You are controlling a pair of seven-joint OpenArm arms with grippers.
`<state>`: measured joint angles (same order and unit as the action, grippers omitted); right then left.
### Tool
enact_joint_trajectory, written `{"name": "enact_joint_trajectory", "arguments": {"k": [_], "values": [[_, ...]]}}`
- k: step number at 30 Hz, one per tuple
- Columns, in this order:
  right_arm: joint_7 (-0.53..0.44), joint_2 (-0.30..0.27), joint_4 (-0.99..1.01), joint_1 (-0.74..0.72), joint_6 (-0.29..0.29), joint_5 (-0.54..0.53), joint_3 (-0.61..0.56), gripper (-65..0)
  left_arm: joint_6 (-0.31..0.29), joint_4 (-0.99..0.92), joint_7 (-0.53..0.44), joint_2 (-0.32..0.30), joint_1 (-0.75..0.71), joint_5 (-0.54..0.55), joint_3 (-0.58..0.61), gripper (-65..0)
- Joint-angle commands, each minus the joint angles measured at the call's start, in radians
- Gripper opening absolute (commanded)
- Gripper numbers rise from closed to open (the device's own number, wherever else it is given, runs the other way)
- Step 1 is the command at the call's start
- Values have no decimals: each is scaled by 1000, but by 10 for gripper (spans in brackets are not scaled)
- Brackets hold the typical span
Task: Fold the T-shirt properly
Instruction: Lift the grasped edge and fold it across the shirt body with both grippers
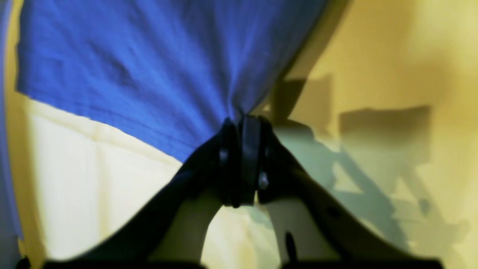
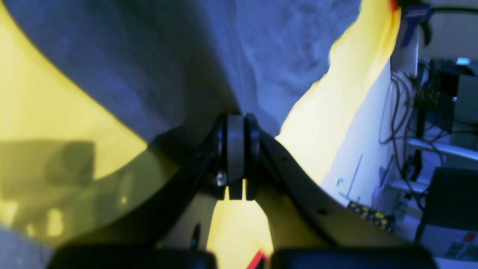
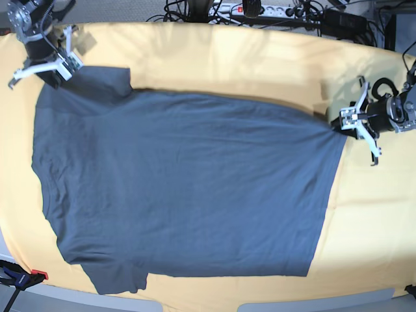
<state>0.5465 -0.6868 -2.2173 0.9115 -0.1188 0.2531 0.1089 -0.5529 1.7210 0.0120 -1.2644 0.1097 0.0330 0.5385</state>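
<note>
The dark blue-grey T-shirt (image 3: 188,188) is held up at its far side over the yellow cloth (image 3: 247,58), hem to the right and sleeves to the left. My left gripper (image 3: 339,123) is at the hem's far right corner, shut on the fabric. In the left wrist view the jaws (image 1: 242,121) pinch the shirt (image 1: 149,67), which is pulled taut. My right gripper (image 3: 57,73) is at the far left sleeve, shut on it. In the right wrist view it (image 2: 236,119) pinches a fold of the shirt (image 2: 168,56).
A power strip and cables (image 3: 260,10) lie beyond the table's back edge. A blue clamp (image 3: 19,276) holds the yellow cloth at the front left corner. Cables and equipment (image 2: 429,112) stand off the table's side.
</note>
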Motion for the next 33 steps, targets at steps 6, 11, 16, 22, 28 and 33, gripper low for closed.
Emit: {"name": "enact_joint_trajectory", "arguments": {"k": [6,11,16,22,28,33], "values": [[-2,-14,-74,171,-17,-56,99,-650,-82,108,-11,-125,-95,32,-10,-650],[42,-14,-124,296,11,-35,117,-650,-89,192,-10,-206,-174,31,-10,-650],[50,-14,-139,397,69,43,117,-650,-145,269,-11,-272,-196,32,-10,-650],[155,-6,-139,397,93,58,116,-650,-145,333,-11,-289,-196,47,-10,-650],[123,-6,-139,397,136,53,116,-650,-145,359,-11,-289,-195,77,-10,-650],[59,-10,-139,397,205,131,116,-650,-145,359,-10,-289,-195,76,-10,-650]]}}
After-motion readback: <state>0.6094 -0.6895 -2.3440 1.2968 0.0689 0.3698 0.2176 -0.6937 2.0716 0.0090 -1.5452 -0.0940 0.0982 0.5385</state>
